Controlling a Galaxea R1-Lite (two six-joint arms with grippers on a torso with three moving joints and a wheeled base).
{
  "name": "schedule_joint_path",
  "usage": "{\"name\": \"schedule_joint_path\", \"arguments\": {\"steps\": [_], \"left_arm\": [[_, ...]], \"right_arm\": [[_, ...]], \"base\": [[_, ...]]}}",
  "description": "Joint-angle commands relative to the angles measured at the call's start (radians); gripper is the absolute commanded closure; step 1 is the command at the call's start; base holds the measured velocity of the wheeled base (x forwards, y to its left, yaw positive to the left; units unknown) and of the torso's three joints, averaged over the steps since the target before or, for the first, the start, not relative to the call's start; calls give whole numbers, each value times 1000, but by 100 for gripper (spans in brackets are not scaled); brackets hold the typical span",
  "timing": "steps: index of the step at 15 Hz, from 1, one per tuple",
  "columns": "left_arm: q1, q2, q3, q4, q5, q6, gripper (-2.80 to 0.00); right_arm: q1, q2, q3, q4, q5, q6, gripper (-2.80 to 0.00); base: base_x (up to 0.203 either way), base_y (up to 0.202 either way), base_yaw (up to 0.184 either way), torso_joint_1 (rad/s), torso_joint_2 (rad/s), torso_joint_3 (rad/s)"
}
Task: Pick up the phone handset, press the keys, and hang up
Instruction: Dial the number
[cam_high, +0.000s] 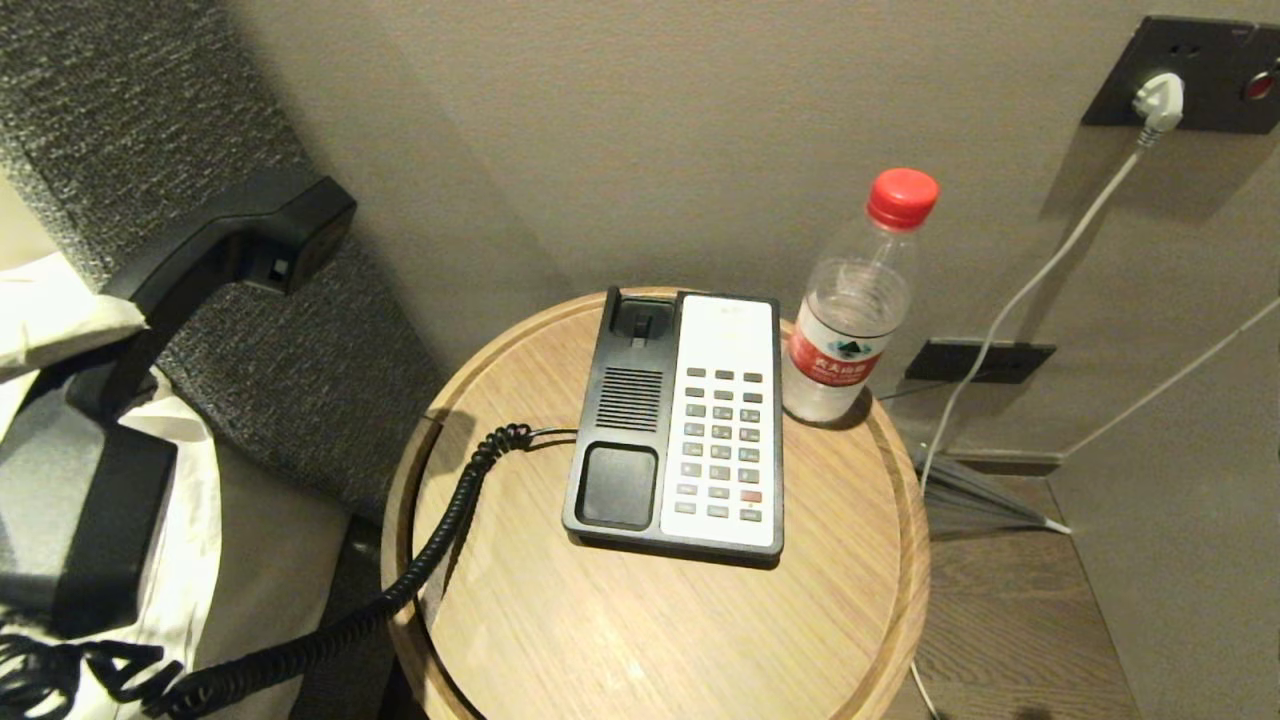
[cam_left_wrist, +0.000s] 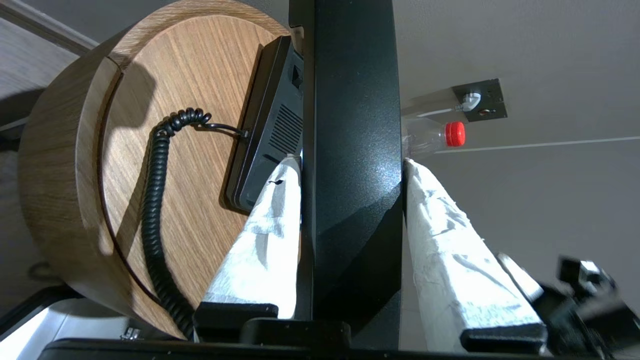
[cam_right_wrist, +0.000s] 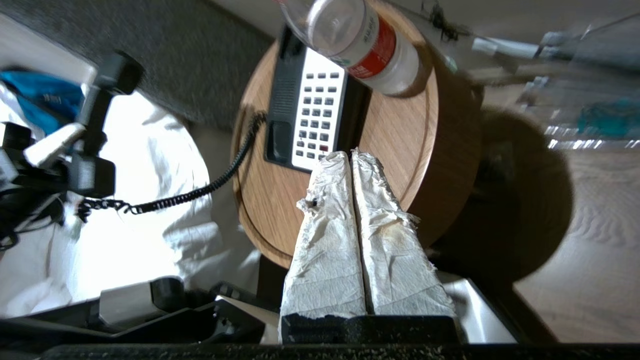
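- The long black plastic phone handset (cam_high: 215, 262) with rounded ends is held up at the far left, clear of its cradle and well apart from the round wooden counter (cam_high: 560, 620), over the white bedding (cam_high: 200, 540).
- In the left wrist view, the left claw (cam_left_wrist: 351, 162) is seen clamped on the handset's middle, its white-wrapped fingers (cam_left_wrist: 260, 235) pressed against either side.
- The black coiled cord (cam_high: 420, 560) is seen trailing from the handset down over the counter's edge to the side of the black-and-white desk phone base (cam_high: 680, 420).
- The lift is judged to be done; the step in hand is the pressing of the grey keys (cam_high: 722, 440).
- In its own wrist view, the right claw (cam_right_wrist: 350, 156) is shown with its wrapped fingers together, hanging over the counter's near edge and pointed toward the keypad.
- The next move calls for the joined tips to be brought down squarely on a single key, with neighbouring keys left untouched.
- The clear plastic water bottle (cam_high: 855, 320) with a red cap stands just beside the base on the right and should be kept clear of.
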Motion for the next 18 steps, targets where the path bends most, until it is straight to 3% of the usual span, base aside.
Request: {"name": "schedule_joint_path", "arguments": {"steps": [1, 3, 9, 11, 18], "left_arm": [[1, -2, 17, 1, -1, -5, 0], [1, 1, 24, 0, -2, -5, 0], [1, -2, 38, 0, -3, -5, 0], [1, -7, 42, -2, -3, -5, 0], [0, -10, 53, -2, -4, -4, 0]], "right_arm": [[51, 159, 5, -28, -1, -12, 0], [170, 259, 6, -82, -45, -18, 0], [510, 449, -5, -316, -392, 36, 0], [562, 484, -6, -417, -489, 49, 0], [679, 524, 48, -356, -495, 16, 0]], "base": [[0, 0, 0, 0, 0, 0], [0, 0, 0, 0, 0, 0], [0, 0, 0, 0, 0, 0], [0, 0, 0, 0, 0, 0], [0, 0, 0, 0, 0, 0]]}}
